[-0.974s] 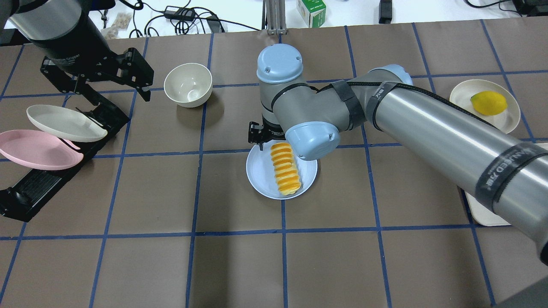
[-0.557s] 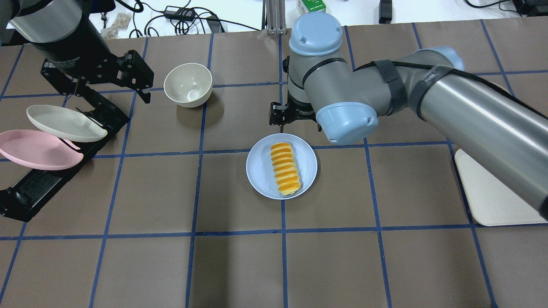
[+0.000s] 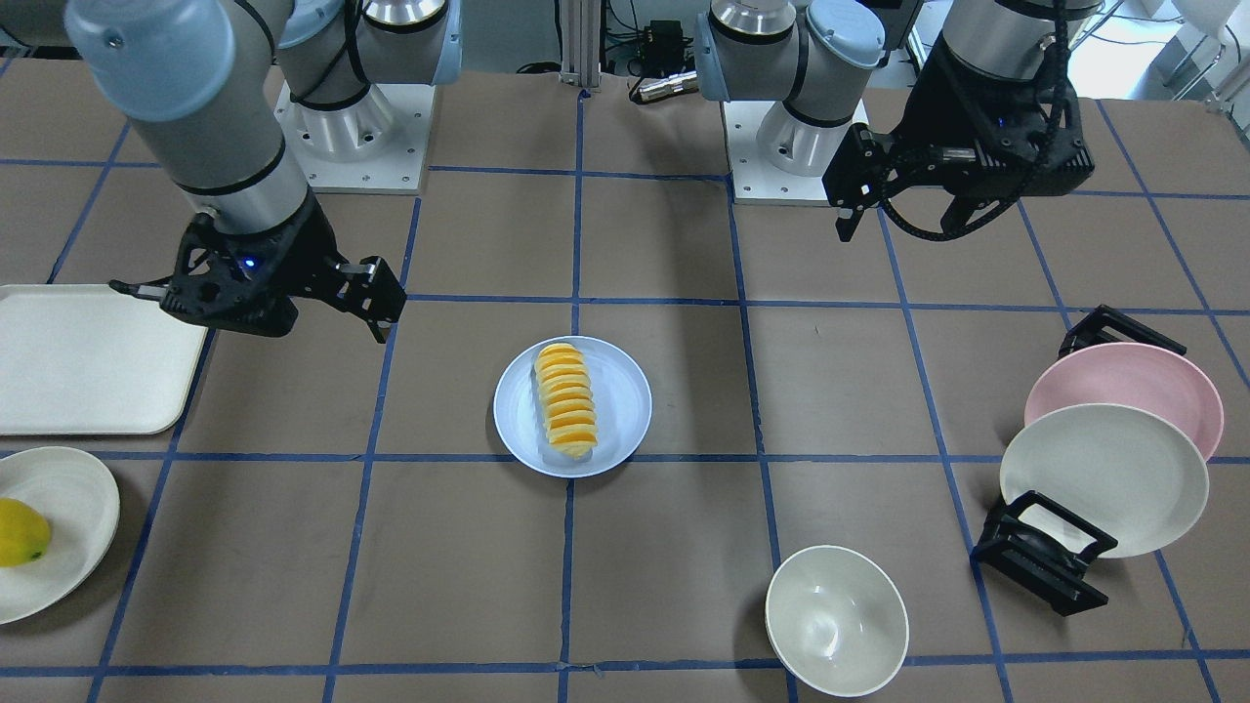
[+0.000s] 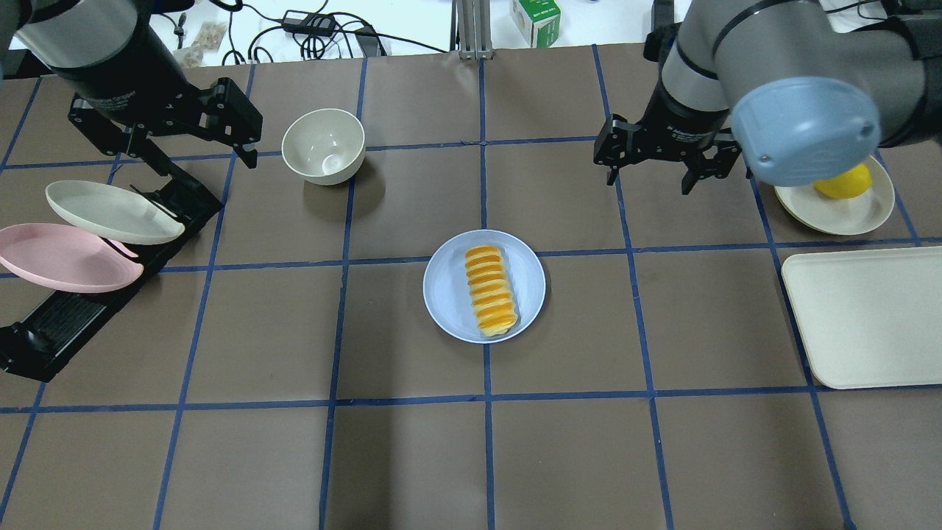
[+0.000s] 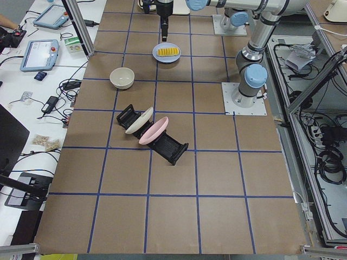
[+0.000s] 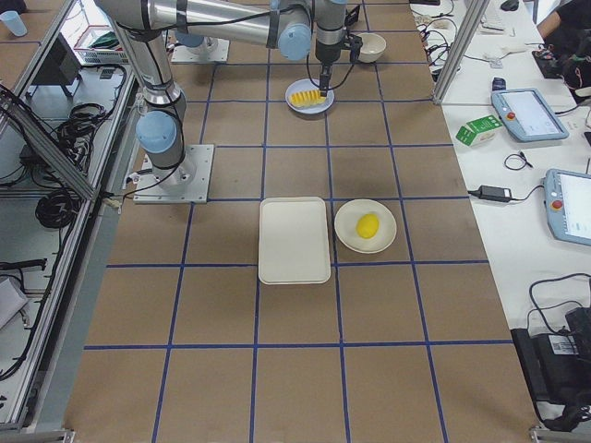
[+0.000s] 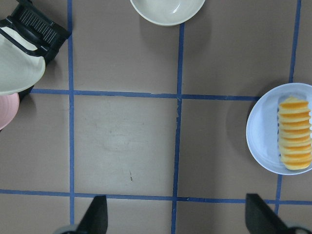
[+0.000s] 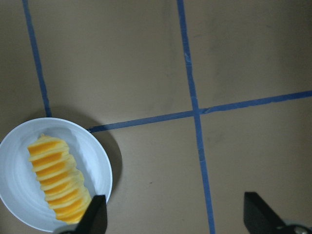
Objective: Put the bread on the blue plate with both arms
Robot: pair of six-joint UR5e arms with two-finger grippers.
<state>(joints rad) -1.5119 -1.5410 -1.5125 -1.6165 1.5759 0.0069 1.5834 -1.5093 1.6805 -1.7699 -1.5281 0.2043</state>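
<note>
The ridged yellow-orange bread (image 4: 491, 291) lies lengthwise on the pale blue plate (image 4: 444, 294) at the table's middle, touched by neither gripper. It also shows in the front view (image 3: 565, 400) on the plate (image 3: 625, 402). My right gripper (image 4: 648, 184) is open and empty, raised behind and to the right of the plate. Its wrist view shows the bread (image 8: 56, 180) and plate (image 8: 100, 158) at lower left. My left gripper (image 4: 199, 158) is open and empty, raised at the far left near the rack. Its wrist view shows the plate (image 7: 258, 131) at the right edge.
A cream bowl (image 4: 324, 146) stands behind and left of the plate. A pink plate (image 4: 66, 258) and a cream-white plate (image 4: 110, 212) lean in a black rack (image 4: 66, 316) at the left. A lemon (image 4: 846, 180) on a cream plate and a cream tray (image 4: 868, 316) are at the right.
My right gripper has pulled up and away from the blue plate to the back right, leaving the bread lying on it. The left arm has barely moved.
</note>
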